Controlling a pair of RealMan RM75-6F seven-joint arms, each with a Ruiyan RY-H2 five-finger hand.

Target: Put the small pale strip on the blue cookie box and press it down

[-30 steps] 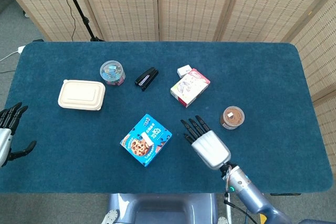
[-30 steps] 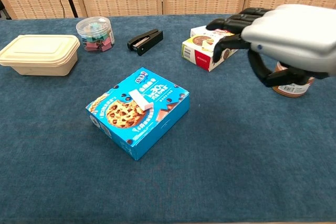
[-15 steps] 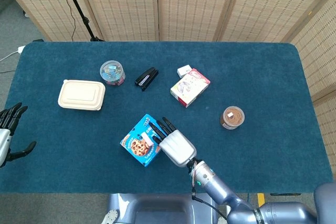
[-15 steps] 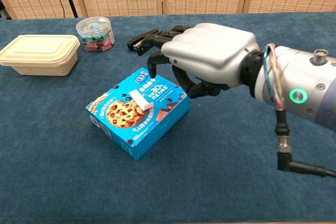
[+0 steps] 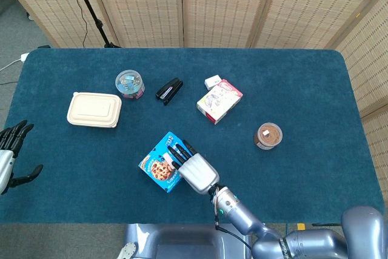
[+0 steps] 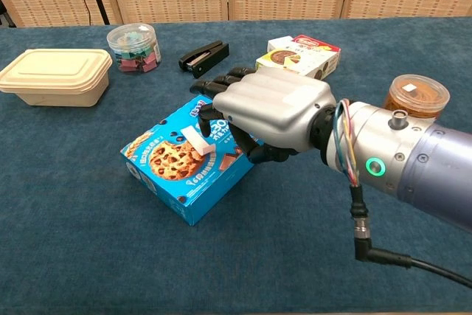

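Note:
The blue cookie box point(image 6: 168, 161) lies near the front middle of the table, also seen in the head view point(image 5: 155, 167). The small pale strip point(image 6: 198, 140) lies on the box's top face and shows as a white sliver point(image 5: 168, 162) in the head view. My right hand point(image 6: 269, 112) reaches over the box's right half, palm down and holding nothing. Its fingertips point(image 6: 204, 105) come down just beside the strip; whether they touch it is unclear. My left hand point(image 5: 10, 157) hangs off the table's left edge with fingers spread, holding nothing.
A cream lunch box point(image 6: 53, 75) and a clear tub of clips point(image 6: 133, 47) sit at the back left. A black stapler point(image 6: 203, 58) lies behind the cookie box. A white and pink carton point(image 6: 299, 54) and a brown lidded cup point(image 6: 415, 101) stand to the right.
My right hand has swept left from near the brown cup to over the cookie box and come down onto its right half. The left hand has stayed put.

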